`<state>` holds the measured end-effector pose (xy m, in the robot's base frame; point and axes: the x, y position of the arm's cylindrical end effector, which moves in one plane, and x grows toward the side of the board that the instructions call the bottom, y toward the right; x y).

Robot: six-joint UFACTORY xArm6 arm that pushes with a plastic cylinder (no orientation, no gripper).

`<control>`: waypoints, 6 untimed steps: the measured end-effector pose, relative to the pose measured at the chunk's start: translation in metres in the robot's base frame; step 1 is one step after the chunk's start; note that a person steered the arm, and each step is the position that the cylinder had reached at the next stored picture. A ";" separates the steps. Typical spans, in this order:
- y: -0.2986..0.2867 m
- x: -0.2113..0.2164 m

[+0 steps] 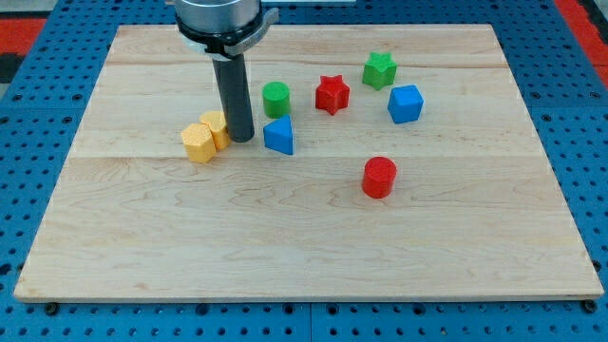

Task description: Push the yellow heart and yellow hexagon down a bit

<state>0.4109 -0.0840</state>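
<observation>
**Yellow heart and yellow hexagon beside the rod**

Yellow heart (215,127) lies just to the view's left of my tip (241,140), apparently touching it; yellow hexagon (199,142) touches the heart on its lower-left side, one step farther from the tip. Blue block (279,136) sits just right of the tip, green cylinder (275,98) up and right of it. Red star (332,94), green star (379,70), blue cube (405,104) and red cylinder (379,177) stand well to the right. The arm carries no jaws, only the rod, resting on the wooden board (304,256).
</observation>
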 end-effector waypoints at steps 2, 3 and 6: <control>0.000 -0.040; -0.013 -0.050; -0.037 -0.020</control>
